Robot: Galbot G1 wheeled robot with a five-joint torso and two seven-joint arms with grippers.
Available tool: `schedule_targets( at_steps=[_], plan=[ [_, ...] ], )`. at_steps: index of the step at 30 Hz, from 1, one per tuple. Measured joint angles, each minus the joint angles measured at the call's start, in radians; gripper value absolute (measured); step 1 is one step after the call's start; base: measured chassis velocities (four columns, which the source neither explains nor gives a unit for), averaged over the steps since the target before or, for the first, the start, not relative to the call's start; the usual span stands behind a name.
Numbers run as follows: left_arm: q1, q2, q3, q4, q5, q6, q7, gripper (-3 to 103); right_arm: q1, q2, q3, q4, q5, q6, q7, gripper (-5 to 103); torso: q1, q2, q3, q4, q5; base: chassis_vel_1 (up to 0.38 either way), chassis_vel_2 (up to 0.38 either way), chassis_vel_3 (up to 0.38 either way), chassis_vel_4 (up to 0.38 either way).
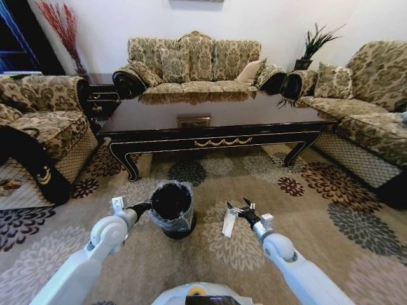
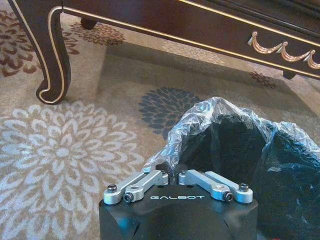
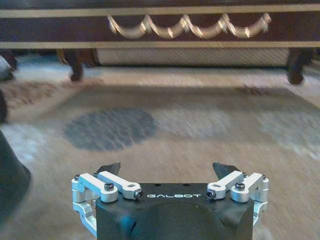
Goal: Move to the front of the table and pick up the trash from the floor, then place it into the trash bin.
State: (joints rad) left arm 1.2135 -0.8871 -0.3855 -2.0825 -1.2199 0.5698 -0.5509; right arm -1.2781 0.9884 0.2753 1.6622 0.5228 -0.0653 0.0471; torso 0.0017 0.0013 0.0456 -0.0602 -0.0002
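**Living room, both arms low by the bin**

We're in a sitting room with floral sofas (image 1: 194, 60) on three sides and the long dark table (image 1: 216, 121) straight ahead of us, gold scrollwork on its front edge. The floor (image 1: 210, 168) is beige carpet covered in big flower medallions.

Our left claw (image 1: 145, 206) is right up against the near-left rim of the trash bin (image 1: 172, 210). In the left wrist view the fingertips (image 2: 170, 169) are drawn together right at the crinkled plastic liner (image 2: 210, 112), but we can't tell if they actually grip the plastic or just touch it. The bin stands on the carpet between the two claws, a bit short of the table's front edge, and a curved table leg (image 2: 52, 60) sits beyond it.

Our right claw (image 1: 241, 210) is just to the right of the bin, off the carpet. A white oblong wrapper (image 1: 229, 222) lies on the carpet right by its tip in the head view, so that's where the trash is: at the claw, beside the bin, not in it. The right wrist view shows the fingers (image 3: 112, 170) spread wide apart, so the wrapper isn't held. Ahead of that claw is bare carpet, then the table's front rail.
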Motion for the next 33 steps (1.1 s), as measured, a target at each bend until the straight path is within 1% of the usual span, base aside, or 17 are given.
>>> schedule_targets(
  at_steps=[3,5,7,10,13,14,16,23,29,33],
  plan=[
    [-0.010,0.001,0.007,0.009,-0.006,-0.002,0.000,4,0.007,0.033,0.004,-0.072,-0.006,-0.008,0.014,100,0.000,0.000,0.000,-0.0004,0.0000,0.000,0.000,0.000,0.000],
    [-0.009,0.001,0.009,0.010,-0.006,-0.002,0.000,4,0.012,0.043,0.004,-0.089,-0.006,-0.009,0.016,100,0.000,0.000,0.000,-0.0002,0.0002,0.000,0.000,0.000,0.000],
    [-0.010,0.000,0.017,0.010,-0.005,-0.002,-0.001,4,0.019,0.059,0.005,-0.118,-0.008,-0.010,0.019,100,0.000,0.000,0.000,0.0005,0.0001,0.000,0.000,0.000,0.000],
    [-0.018,-0.003,0.038,0.010,-0.005,-0.004,-0.007,4,0.028,0.093,0.008,-0.174,-0.024,-0.009,0.020,100,0.000,0.000,0.000,-0.0002,0.0000,0.000,0.000,0.000,0.000],
    [-0.018,-0.004,0.042,0.010,-0.005,-0.006,-0.011,4,0.035,0.111,0.007,-0.198,-0.031,-0.006,0.019,100,0.000,0.000,0.000,-0.0001,0.0001,0.000,0.000,0.000,0.000],
    [-0.015,-0.004,0.042,0.010,-0.005,-0.007,-0.014,4,0.045,0.131,0.003,-0.224,-0.038,-0.002,0.016,100,0.000,0.000,0.000,0.0000,0.0001,0.000,0.000,0.000,0.000],
    [-0.014,-0.004,0.042,0.009,-0.005,-0.008,-0.014,4,0.047,0.136,0.002,-0.232,-0.041,0.000,0.015,100,0.000,0.000,0.000,0.0000,0.0001,0.000,0.000,0.000,0.000],
    [-0.002,-0.006,0.043,0.007,-0.001,-0.017,-0.028,4,0.107,0.197,-0.017,-0.331,-0.057,0.023,0.001,100,0.000,0.000,0.000,0.0002,0.0001,0.000,0.000,0.000,0.000],
    [-0.001,-0.006,0.043,0.007,-0.001,-0.019,-0.028,4,0.142,0.216,-0.033,-0.379,-0.060,0.034,-0.004,100,0.000,0.000,0.000,0.0000,0.0000,0.000,0.000,0.000,0.000],
    [-0.003,-0.001,0.043,0.014,-0.001,-0.028,-0.030,4,0.187,0.247,-0.050,-0.464,-0.088,0.052,-0.010,100,0.000,0.000,0.000,0.0002,0.0000,0.000,0.000,0.000,0.000]
  ],
)
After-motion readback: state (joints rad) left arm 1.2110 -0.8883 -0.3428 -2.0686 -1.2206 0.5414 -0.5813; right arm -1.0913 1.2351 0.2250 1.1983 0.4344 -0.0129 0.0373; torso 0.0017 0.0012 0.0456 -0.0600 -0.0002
